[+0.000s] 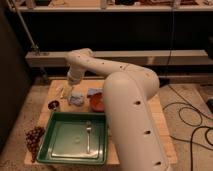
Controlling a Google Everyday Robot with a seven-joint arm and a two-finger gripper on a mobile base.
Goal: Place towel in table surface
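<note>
A crumpled blue-grey towel [76,98] lies on the wooden table [160,120], behind the green tray. My gripper [69,88] hangs well above the table's back left part, just left of and above the towel. A pale yellowish piece [62,92] shows at its tip; I cannot tell whether this is part of the gripper or something held. The arm's elbow [80,57] rises above it.
A green tray [55,145] with a fork [88,135] sits at the table's front. A red bowl [96,101] and a second blue item [93,92] lie right of the towel. A small dark cup [53,105] and grapes [34,137] are at the left.
</note>
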